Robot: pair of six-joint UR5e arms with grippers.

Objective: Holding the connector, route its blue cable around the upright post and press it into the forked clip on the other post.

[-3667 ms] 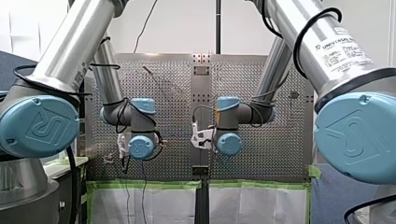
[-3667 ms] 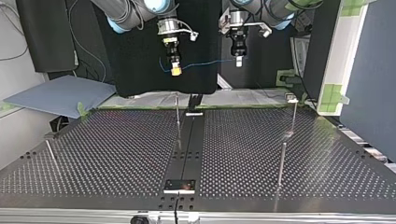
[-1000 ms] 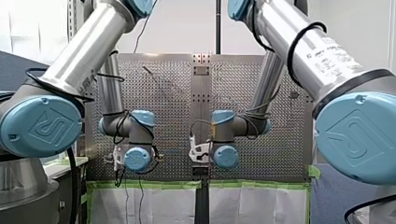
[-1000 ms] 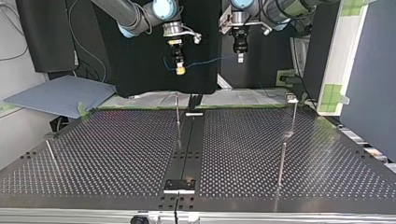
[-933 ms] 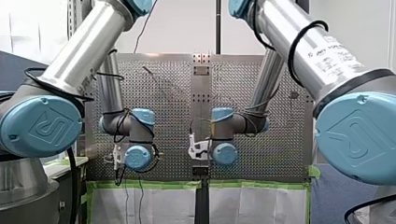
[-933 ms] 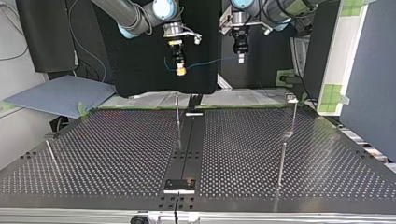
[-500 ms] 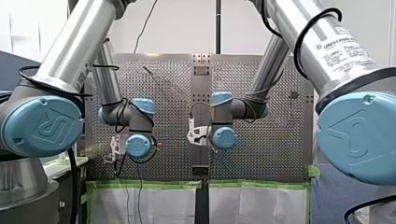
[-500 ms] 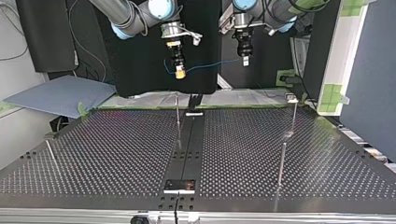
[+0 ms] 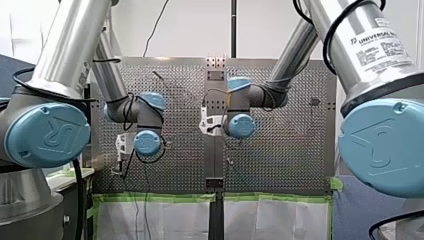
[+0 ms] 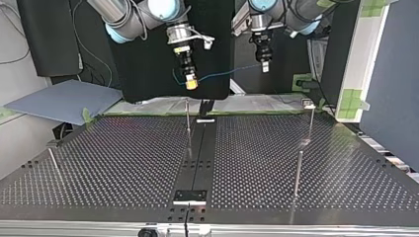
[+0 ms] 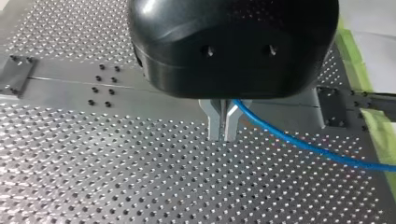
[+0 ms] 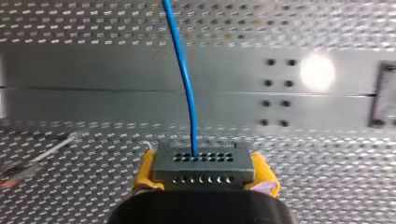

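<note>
My right gripper [image 12: 204,181] is shut with its yellow pads [image 12: 145,169] on a grey connector [image 12: 203,161] with rows of holes. A blue cable [image 12: 184,84] leaves the connector's face. In the top view the right gripper [image 10: 191,84] hangs above the table's far edge, and the cable [image 10: 227,73] runs across to my left gripper [image 10: 265,68]. The left gripper [image 11: 223,136] has its metal fingers shut on the cable [image 11: 303,145], which trails off to one side. A thin upright post [image 10: 188,123] stands below the right gripper. Another post [image 10: 311,123] with a small head stands at the top view's right.
The perforated table [image 10: 123,168] has a dark centre strip [image 10: 197,163]. A shorter post [image 10: 297,173] stands nearer the camera at the right, and a leaning rod [image 10: 54,164] at the left. In the front view both wrists [image 9: 141,142] [image 9: 240,125] hang over the table [image 9: 280,160].
In the front view both wrists have risen. In the top view both grippers have shifted slightly down and to the right, with the cable still strung between them.
</note>
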